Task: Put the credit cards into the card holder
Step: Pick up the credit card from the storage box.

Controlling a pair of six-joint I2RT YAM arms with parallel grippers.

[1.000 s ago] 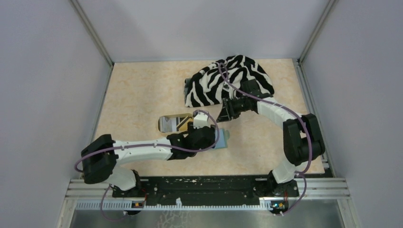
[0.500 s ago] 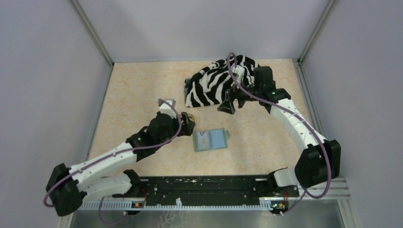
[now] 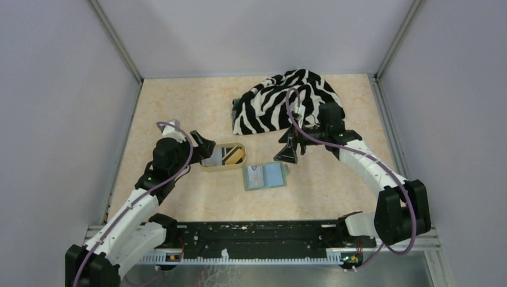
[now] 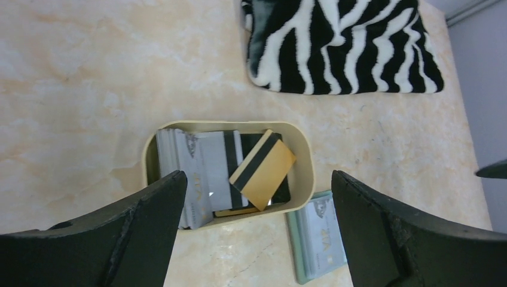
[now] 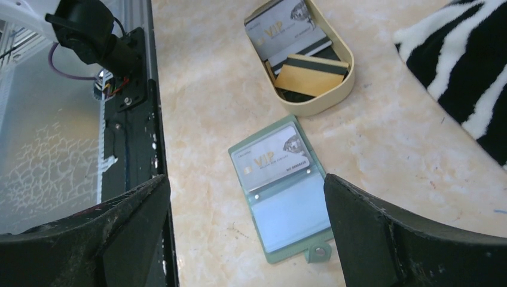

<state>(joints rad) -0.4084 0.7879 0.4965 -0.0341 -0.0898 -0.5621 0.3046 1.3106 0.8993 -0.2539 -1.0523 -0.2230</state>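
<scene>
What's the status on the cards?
Left gripper open, empty, by tray. Right gripper open, empty, by card holder. Holder open flat, one silver card in; more credit cards in tray. No obstruction.

I see the tan oval tray (image 4: pixel 306 170) just under the left gripper (image 4: pixel 258 182), on the marbled tabletop (image 3: pixel 179 107). Beyond it, the zebra-striped cloth (image 3: pixel 269 107) lies bunched near the right gripper (image 5: pixel 245 179).

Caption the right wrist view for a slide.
Open right gripper above the unfolded card holder, one silver VIP card in its pocket; more credit cards lie in the tan tray nearby.
</scene>
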